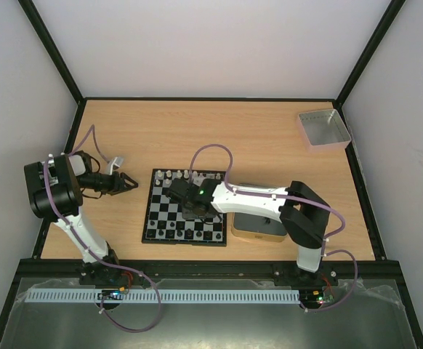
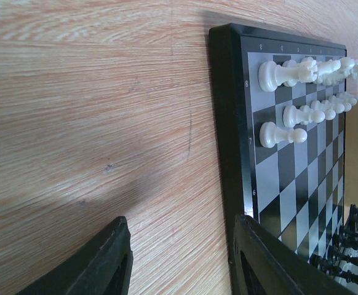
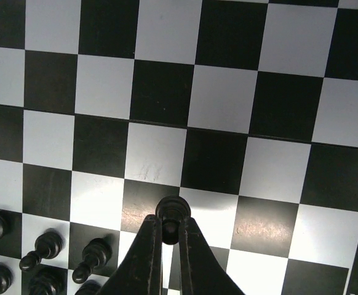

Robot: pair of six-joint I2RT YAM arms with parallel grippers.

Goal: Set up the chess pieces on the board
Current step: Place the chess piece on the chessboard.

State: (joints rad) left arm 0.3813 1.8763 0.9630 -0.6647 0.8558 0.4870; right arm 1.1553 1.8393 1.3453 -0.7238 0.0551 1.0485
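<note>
The right gripper is clamped on a black piece, its two fingers pinching just below the round head. The piece stands upright over the board, in the third rank from the near edge, where a black square meets a white one. Whether its foot touches the surface cannot be told. Just beside the fingers, toward the near edge, more black pieces stand in two rows. From the top camera the right gripper sits over the middle of the board, with the white pieces lined along the far edge and the black pieces along the near one. The left gripper hovers low over the table, just off the board's left side, with its fingers spread apart and holding nothing. Its camera looks along the board's border at the white pieces. A gold-rimmed tin lies touching the board's right side. The right arm covers most of it, so its contents cannot be told. A grey tray sits well apart in the far right corner, showing only its pale floor.
</note>
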